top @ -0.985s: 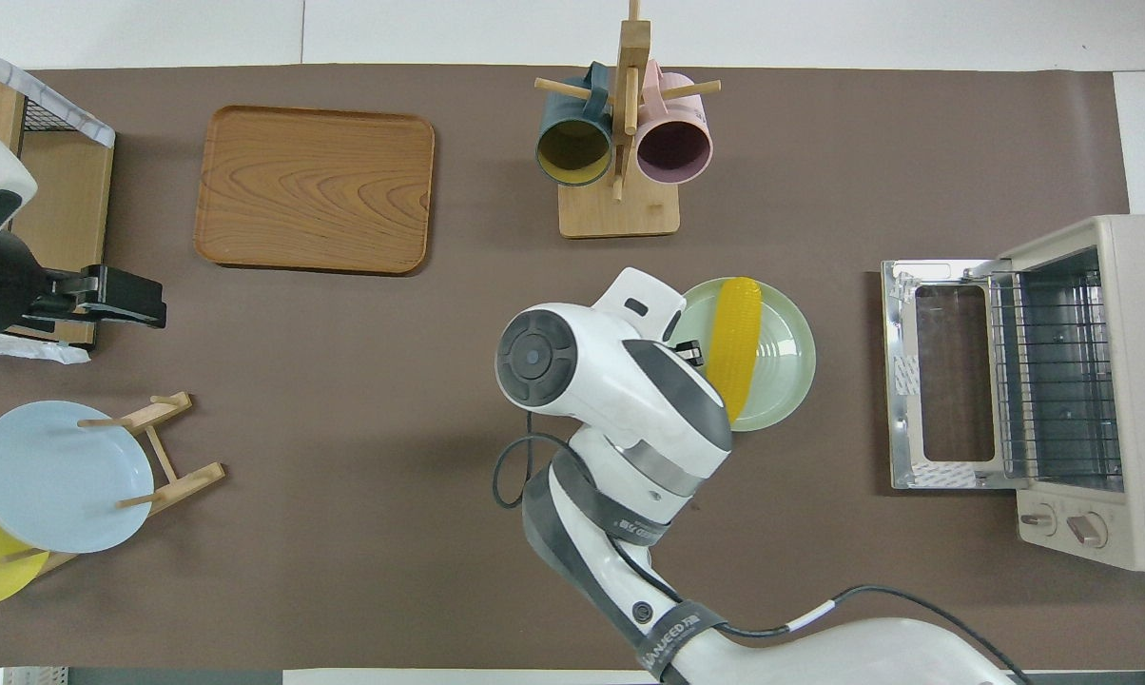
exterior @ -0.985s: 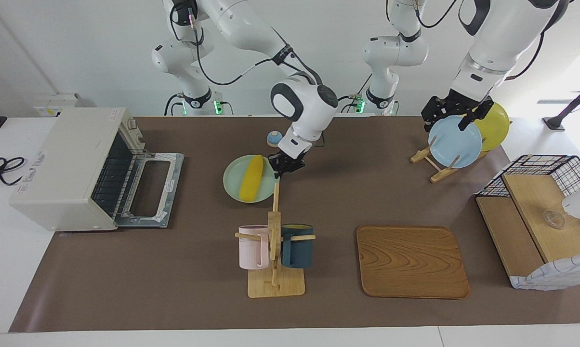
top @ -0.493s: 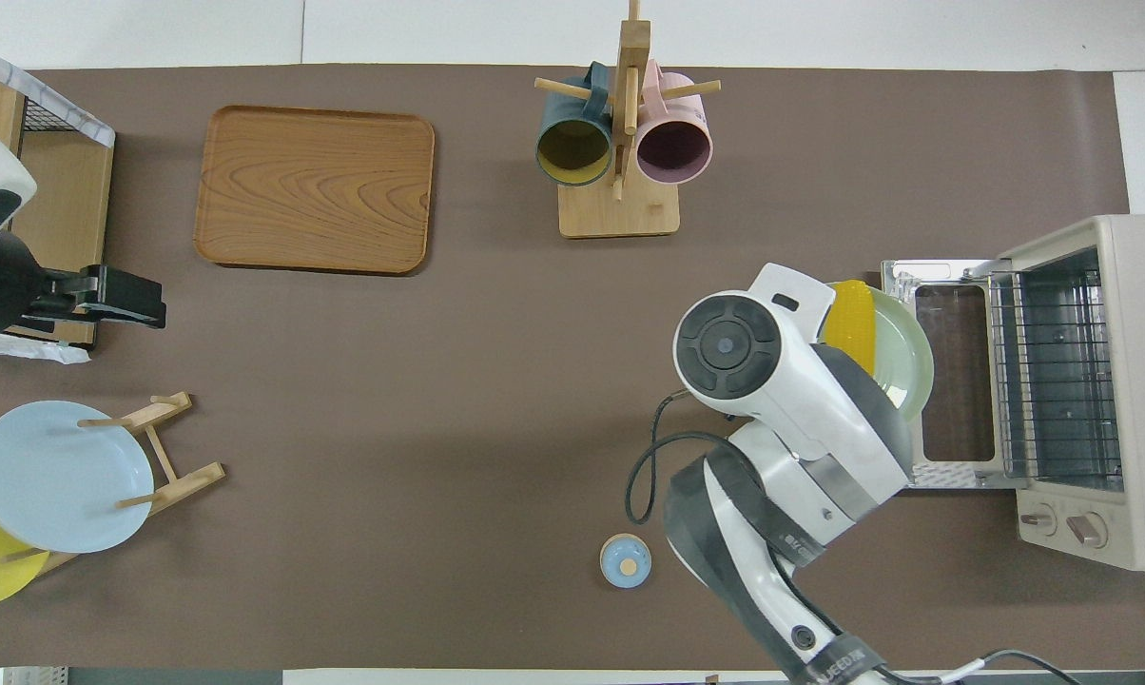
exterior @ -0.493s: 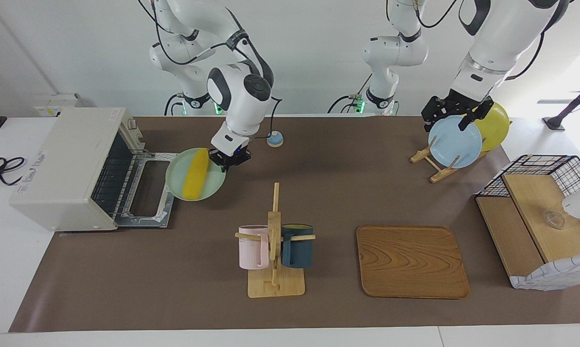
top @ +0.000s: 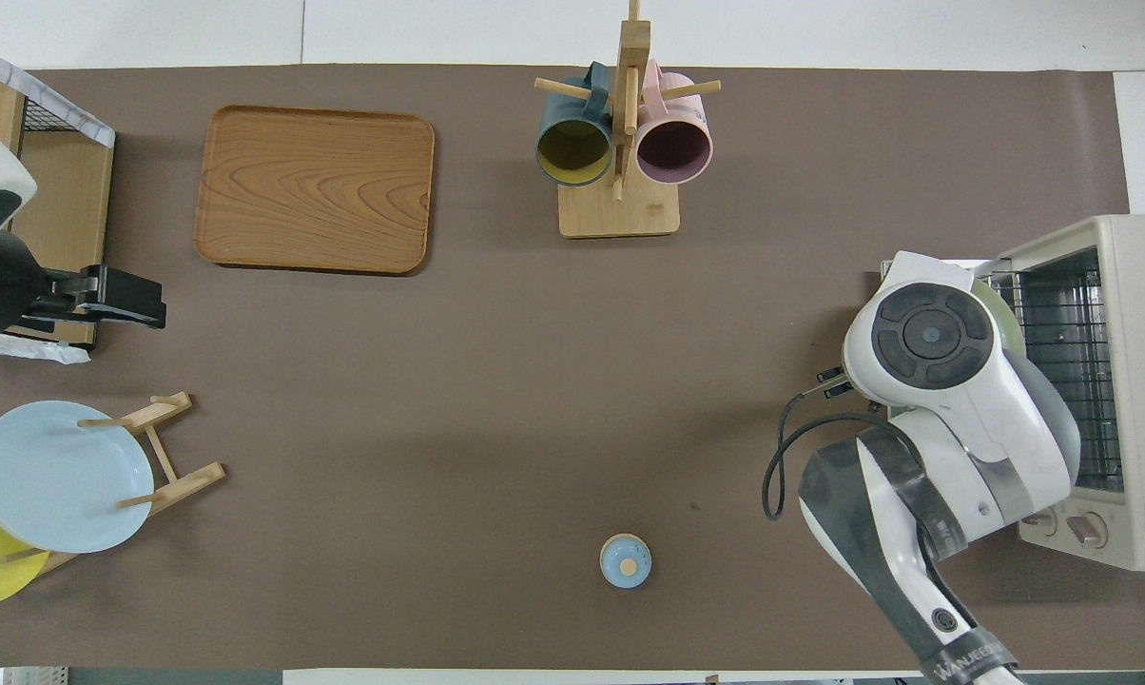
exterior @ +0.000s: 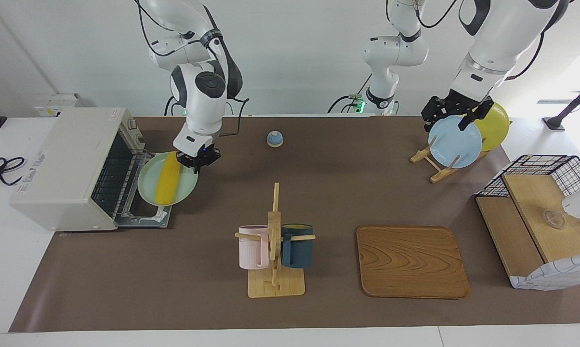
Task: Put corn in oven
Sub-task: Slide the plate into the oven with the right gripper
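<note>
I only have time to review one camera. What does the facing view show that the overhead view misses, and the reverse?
Only the facing view shows the corn lying on the green plate, held by the shut right gripper over the oven's open door. Only the overhead view shows the oven's knobs; there the right arm hides the corn. Both show the oven, the mug stand, the wooden tray and the left gripper waiting open beside the plate rack.

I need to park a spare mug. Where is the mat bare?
Bare mat lies between the mug rack, the little blue bell and the plate stand. It is crowded at the oven, where the right hand holds the plate with the corn.
</note>
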Available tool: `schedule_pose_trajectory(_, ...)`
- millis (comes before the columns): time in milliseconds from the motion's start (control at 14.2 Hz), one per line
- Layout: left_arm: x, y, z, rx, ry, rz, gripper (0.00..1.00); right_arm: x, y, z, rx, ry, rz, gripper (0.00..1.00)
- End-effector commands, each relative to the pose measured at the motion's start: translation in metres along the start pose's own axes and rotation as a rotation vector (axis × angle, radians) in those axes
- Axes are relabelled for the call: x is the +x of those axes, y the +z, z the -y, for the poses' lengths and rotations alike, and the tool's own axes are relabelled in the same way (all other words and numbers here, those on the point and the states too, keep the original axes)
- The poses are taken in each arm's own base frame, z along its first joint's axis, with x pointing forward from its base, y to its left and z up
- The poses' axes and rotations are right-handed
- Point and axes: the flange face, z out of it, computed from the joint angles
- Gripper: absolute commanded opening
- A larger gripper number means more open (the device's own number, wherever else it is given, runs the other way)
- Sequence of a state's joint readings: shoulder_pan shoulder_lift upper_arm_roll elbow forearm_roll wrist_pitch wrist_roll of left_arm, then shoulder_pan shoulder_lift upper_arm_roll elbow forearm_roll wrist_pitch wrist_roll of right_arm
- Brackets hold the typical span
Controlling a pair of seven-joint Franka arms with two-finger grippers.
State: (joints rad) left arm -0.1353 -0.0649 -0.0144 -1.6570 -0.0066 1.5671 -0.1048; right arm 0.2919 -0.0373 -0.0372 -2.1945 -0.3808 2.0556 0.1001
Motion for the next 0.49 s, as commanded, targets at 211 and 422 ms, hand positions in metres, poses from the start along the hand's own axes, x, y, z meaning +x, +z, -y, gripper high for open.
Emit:
schedule_pose_trajectory(211, -0.001, -0.003, 0.004, 0.012, 0.001, 0.0, 1.0, -0.018, 0.022, -0.037, -0.018, 0.0, 0.005, 0.0)
schedule_pose_trajectory(422, 0.0, -0.003, 0.004, 0.012, 0.001, 0.003, 1.0, -0.027, 0.039, -0.061, -0.007, 0.001, 0.006, 0.0)
